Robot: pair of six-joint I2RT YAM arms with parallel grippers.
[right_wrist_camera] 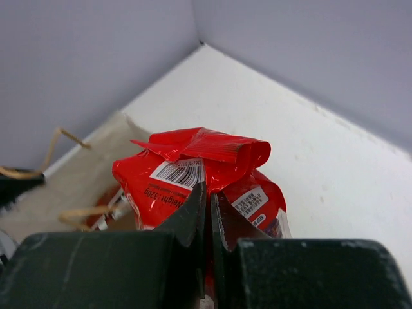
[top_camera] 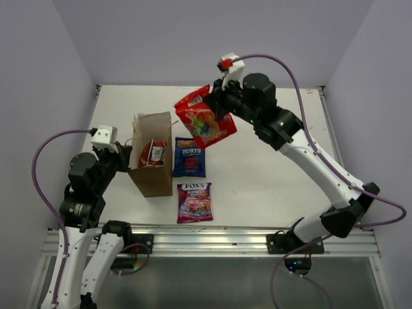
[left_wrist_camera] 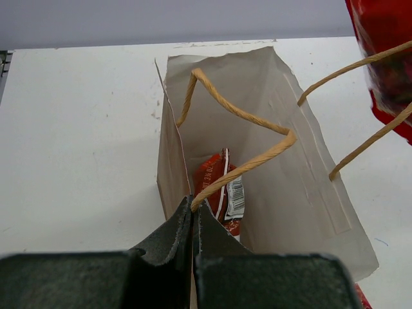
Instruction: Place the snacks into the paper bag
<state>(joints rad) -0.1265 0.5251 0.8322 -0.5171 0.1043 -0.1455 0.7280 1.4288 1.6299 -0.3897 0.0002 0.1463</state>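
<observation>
Top external looks steeply down over the whole table (top_camera: pixel 270 167); left wrist sits close above the paper bag (left_wrist_camera: pixel 290 193) mouth, right wrist close behind the red sweets bag (right_wrist_camera: pixel 193 161), both also visible from top.

On my top feed the paper bag (top_camera: pixel 153 170) reads plain kraft brown; its twisted handles (left_wrist_camera: pixel 241 116) are a lighter straw tan. Inside it I see the chip bag (left_wrist_camera: pixel 211 183), red-orange with a white panel and a black barcode. The red bag (top_camera: pixel 205 122) is glossy red, printed with multicoloured sweets and yellow lettering; its back carries white labels and a barcode. The Burts bag (top_camera: pixel 189 158) is dark blue with white lettering and a red patch low down. The Fox's bag (top_camera: pixel 194 202) is purple-pink with a pale name band. The table (top_camera: pixel 270 174) is white, the walls (top_camera: pixel 193 38) pale lilac-grey, the cables (top_camera: pixel 264 55) purple. The left gripper (left_wrist_camera: pixel 193 215) and right gripper (right_wrist_camera: pixel 208 199) are black.
</observation>
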